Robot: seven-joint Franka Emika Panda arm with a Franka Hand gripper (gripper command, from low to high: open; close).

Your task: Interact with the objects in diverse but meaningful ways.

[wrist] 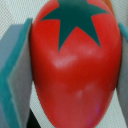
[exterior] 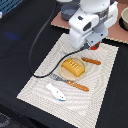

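The tool (wrist: 75,65) is clamped on the red tomato (wrist: 75,70): in the wrist view its teal-edged grey fingers (wrist: 17,80) press both flanks of the fruit, green star cap facing the camera. In the exterior view the arm only partly hides the tomato, standing over the far edge of the pale placemat (exterior: 35,82). Nearer lies the golden-yellow bread loaf (exterior: 73,67) on a small plate, orange-handled cutlery (exterior: 91,61) beside it. The white-and-blue toy fish (exterior: 55,92) lies near the mat's front edge, with open mat around it on the dark bench (exterior: 20,35).
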